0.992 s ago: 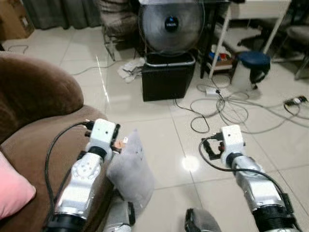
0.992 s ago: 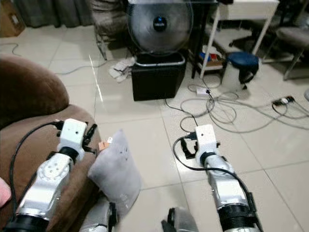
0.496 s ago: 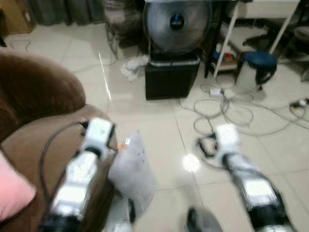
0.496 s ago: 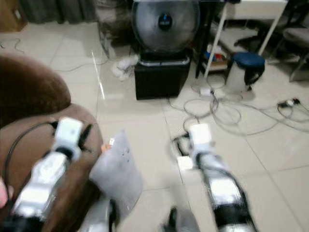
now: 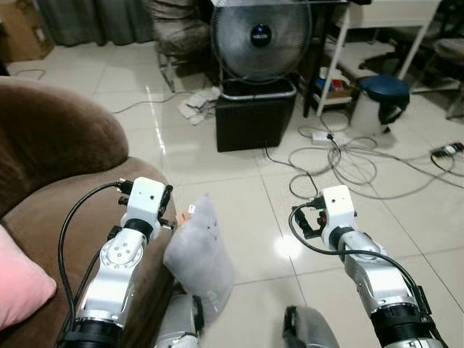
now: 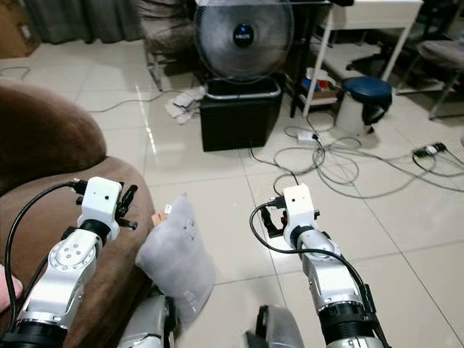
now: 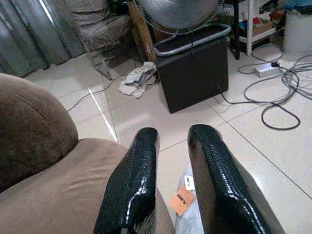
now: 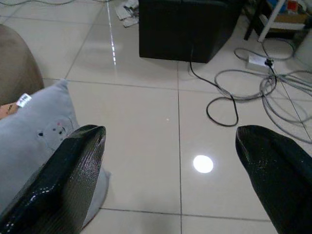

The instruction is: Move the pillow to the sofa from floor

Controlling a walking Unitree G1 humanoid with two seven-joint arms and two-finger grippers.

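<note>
At the far left a pink cushion (image 5: 20, 284) lies on the seat of the brown sofa (image 5: 51, 145), whose rounded arm rises behind it. The left arm reaches forward over the sofa's front edge, and in its wrist view the left claw (image 7: 171, 141) has its two black fingers (image 7: 134, 180) close together with only a narrow gap, gripping nothing. Just below those fingers hangs an orange tag (image 7: 181, 199) at the top corner of the grey pillow (image 5: 199, 250). The pillow stands upright on the tiled floor (image 5: 239, 185), leaning against the sofa's front, just beside the left arm. A small bear print shows on its face in the right wrist view.

Further right, a large fan (image 5: 259, 36) sits on a black box (image 5: 254, 119), with a crumpled cloth (image 5: 199, 105) on the floor beside it. Grey and black cables (image 5: 348, 163) loop across the tiles near a blue-seated stool (image 5: 380, 98). The right claw (image 8: 175, 161) hovers over bare floor with its fingers (image 8: 66, 180) spread wide apart, the pillow near one of them.

Compared with a second ago, pillow and sofa lie as they did. Both arms hold much the same pose; the blur of half a second ago has cleared, and the whole picture has shifted only slightly.
</note>
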